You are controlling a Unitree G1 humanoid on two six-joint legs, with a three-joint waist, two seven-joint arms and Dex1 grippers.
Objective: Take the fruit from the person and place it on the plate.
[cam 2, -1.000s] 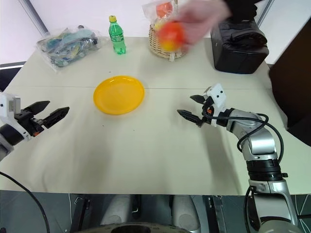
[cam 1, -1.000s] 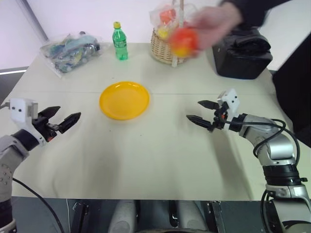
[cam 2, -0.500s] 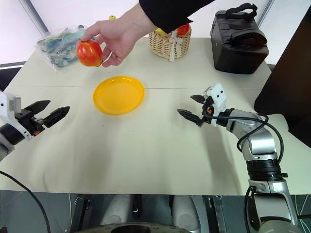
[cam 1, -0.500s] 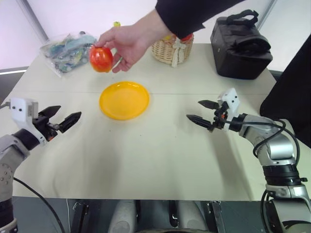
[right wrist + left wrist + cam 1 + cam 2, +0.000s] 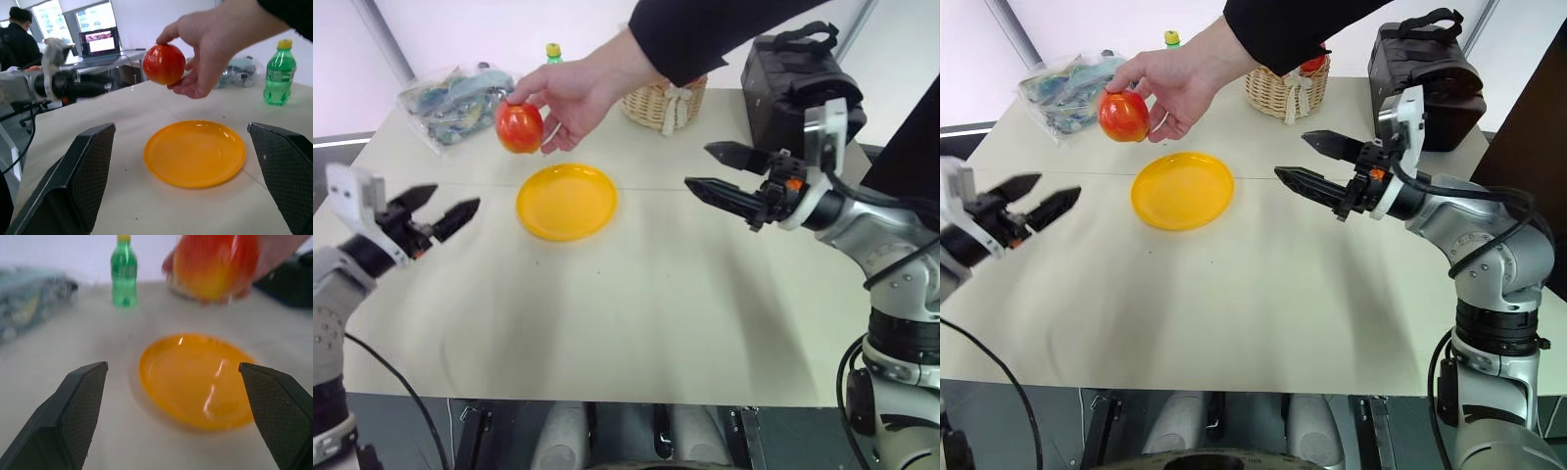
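Note:
The person's hand (image 5: 570, 91), in a dark sleeve, holds the fruit (image 5: 519, 127), a glossy red apple with a yellow blush, in the air above the far left edge of the yellow plate (image 5: 566, 201). My left gripper (image 5: 438, 215) hovers open at the left, pointing toward the plate, well short of the apple. Raised over the table to the right of the plate, my right gripper (image 5: 707, 168) is open and points left toward the hand. In the right wrist view the apple (image 5: 164, 63) hangs over the plate (image 5: 195, 152).
A wicker basket (image 5: 664, 102) with wrapped fruits, a green bottle (image 5: 551, 51) and a bag of oddments (image 5: 450, 95) stand along the far edge. A black bag (image 5: 793, 93) sits at the far right, just behind my right gripper.
The hand came from the basket to above the plate's left side and now holds the apple still. Both my grippers have risen, the right one much more, and stay open.

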